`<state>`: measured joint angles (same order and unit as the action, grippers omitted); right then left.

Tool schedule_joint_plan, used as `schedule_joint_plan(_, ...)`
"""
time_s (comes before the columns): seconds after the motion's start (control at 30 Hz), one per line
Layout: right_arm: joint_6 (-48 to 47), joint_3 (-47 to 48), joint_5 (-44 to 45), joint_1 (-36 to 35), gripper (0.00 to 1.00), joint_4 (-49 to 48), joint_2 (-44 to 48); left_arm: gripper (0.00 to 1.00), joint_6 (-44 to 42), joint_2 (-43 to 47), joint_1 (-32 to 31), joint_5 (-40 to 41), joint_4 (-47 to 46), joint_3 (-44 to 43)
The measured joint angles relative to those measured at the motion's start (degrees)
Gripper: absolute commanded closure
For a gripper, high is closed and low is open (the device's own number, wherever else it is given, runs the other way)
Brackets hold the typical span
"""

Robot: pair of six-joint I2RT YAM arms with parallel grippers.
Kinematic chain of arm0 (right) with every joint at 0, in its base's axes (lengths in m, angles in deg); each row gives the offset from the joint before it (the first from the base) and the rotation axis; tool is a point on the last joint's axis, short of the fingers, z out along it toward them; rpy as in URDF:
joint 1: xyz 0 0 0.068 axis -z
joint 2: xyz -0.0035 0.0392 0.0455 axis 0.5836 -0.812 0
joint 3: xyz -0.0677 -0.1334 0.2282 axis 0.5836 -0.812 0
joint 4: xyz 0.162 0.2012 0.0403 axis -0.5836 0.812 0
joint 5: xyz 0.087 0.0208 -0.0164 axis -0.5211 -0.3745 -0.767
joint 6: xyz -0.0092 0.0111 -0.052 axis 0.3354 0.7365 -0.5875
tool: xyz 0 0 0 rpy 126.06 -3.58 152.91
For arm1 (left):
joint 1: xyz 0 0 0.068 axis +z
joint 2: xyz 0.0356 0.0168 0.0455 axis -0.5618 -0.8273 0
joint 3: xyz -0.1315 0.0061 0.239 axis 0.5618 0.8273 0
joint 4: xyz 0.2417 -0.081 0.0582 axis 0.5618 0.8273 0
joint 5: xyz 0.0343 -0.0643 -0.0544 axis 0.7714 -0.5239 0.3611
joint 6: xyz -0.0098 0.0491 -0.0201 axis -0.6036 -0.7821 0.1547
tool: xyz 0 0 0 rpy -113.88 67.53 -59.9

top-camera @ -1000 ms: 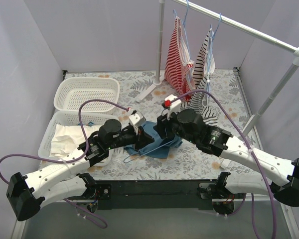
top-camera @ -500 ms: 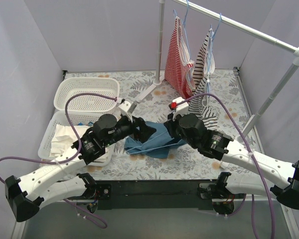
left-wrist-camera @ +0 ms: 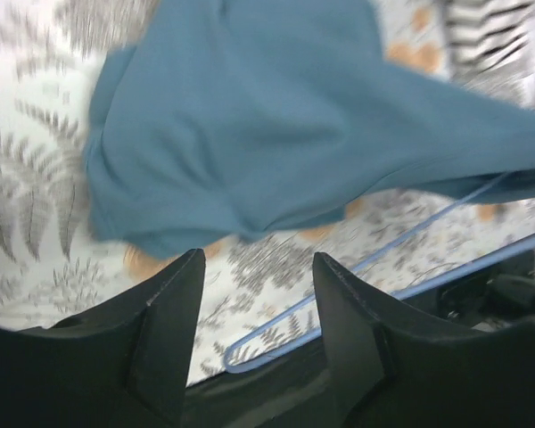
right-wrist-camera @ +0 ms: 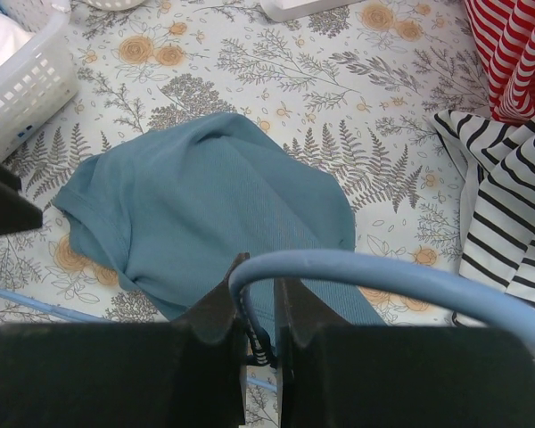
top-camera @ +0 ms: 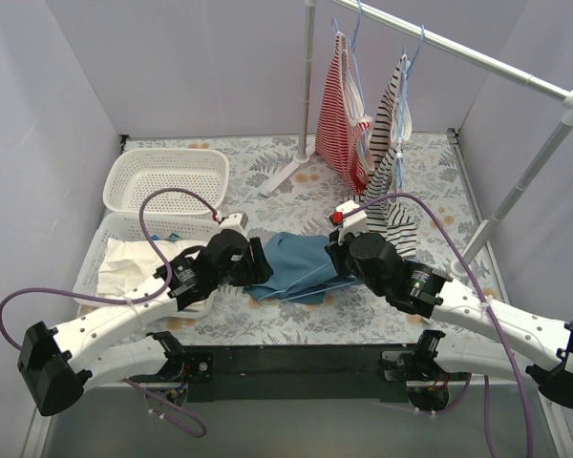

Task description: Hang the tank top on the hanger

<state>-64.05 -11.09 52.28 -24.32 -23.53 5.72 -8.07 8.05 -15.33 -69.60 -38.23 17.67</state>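
Note:
The teal-blue tank top [top-camera: 296,260] lies crumpled on the floral table between both arms; it also shows in the left wrist view [left-wrist-camera: 250,134] and the right wrist view [right-wrist-camera: 214,196]. My right gripper [right-wrist-camera: 259,308] is shut on the neck of the light-blue wire hanger [right-wrist-camera: 383,278], just right of the top [top-camera: 340,256]. The hanger's wire runs over the top's near edge [top-camera: 310,280]. My left gripper [left-wrist-camera: 257,276] is open and empty at the top's left edge [top-camera: 258,262], with the hanger's rounded corner [left-wrist-camera: 250,357] lying between its fingers.
Two white baskets stand at the left: one empty [top-camera: 167,179], one holding white cloth [top-camera: 134,262]. A clothes rack [top-camera: 458,48] at the back right carries a red-and-white striped top [top-camera: 342,105] and a black-and-white striped top [top-camera: 392,143], which hangs down close to my right arm.
My left gripper has pulled back and lowered to the top's left edge. My right gripper has moved right and down with the hanger. The tank top lies flatter.

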Motion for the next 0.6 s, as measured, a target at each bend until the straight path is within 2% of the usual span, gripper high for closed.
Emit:
schedule_joint_plan(0.13,-0.02,-0.07,0.0,0.0,0.99,-0.02,0.09,0.51,5.97,-1.29,0.24,-2.6,0.76,6.84)
schedule_joint_plan(0.37,-0.02,-0.85,0.0,0.0,0.99,-0.37,0.48,0.51,14.67,-3.87,0.28,-3.96,-5.27,10.88)
schedule_joint_plan(0.6,-0.02,-0.92,-0.17,0.0,0.99,-0.42,1.27,0.64,22.86,-7.17,0.28,-3.32,-11.76,12.17)
